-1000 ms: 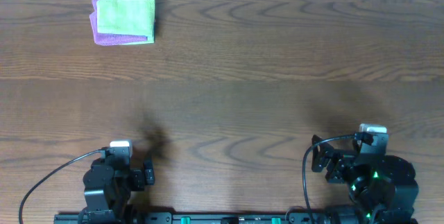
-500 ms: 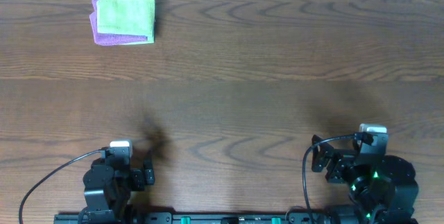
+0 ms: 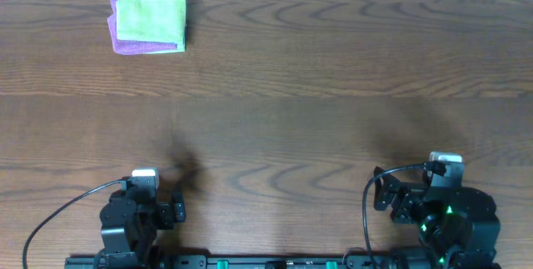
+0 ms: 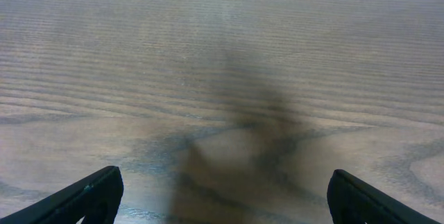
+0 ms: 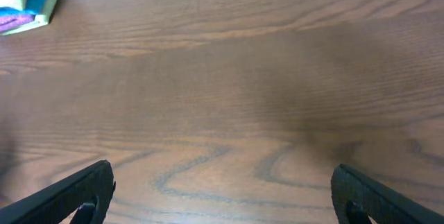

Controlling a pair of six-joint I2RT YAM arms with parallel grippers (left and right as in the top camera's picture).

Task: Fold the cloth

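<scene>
On the wood table (image 3: 333, 94), the cloths (image 3: 148, 17) lie folded and stacked at the far left corner. The left gripper (image 4: 222, 196) and right gripper (image 5: 222, 193) rest wide open and empty. The folding looks finished.

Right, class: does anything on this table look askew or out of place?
Only slightly: the green cloth sits unevenly on the purple cloth at the far left corner, leaving purple edges showing. Nothing else stands out.

One cloth pile (image 3: 148, 17), two tools (image 4: 223, 191) (image 5: 222, 182)
</scene>
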